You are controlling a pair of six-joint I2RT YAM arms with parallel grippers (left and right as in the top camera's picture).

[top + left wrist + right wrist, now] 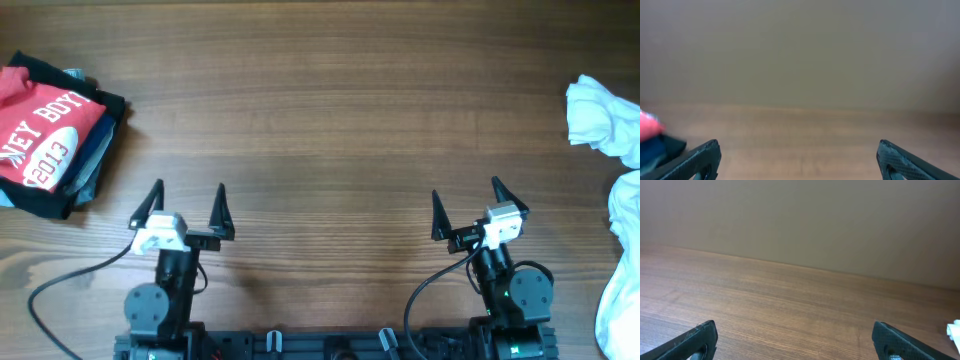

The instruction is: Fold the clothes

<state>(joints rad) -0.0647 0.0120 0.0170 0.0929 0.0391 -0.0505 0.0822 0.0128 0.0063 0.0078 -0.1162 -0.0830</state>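
Wooden table (330, 90): clothes stack (45, 140), white garments (605, 120).

The bench (330, 120) is matt, grained wood. The clothes (45, 135) are soft cloth, and each gripper's fingers (700, 160) look like matt black plastic.

The red T-shirt (45, 125), at the left end of the table (330, 110), carries white arched lettering that reads "NEY BOY". Its first letters are cut off by the picture's edge. Below the arch, "2013" stands in red on a white oval, perhaps a ball logo.
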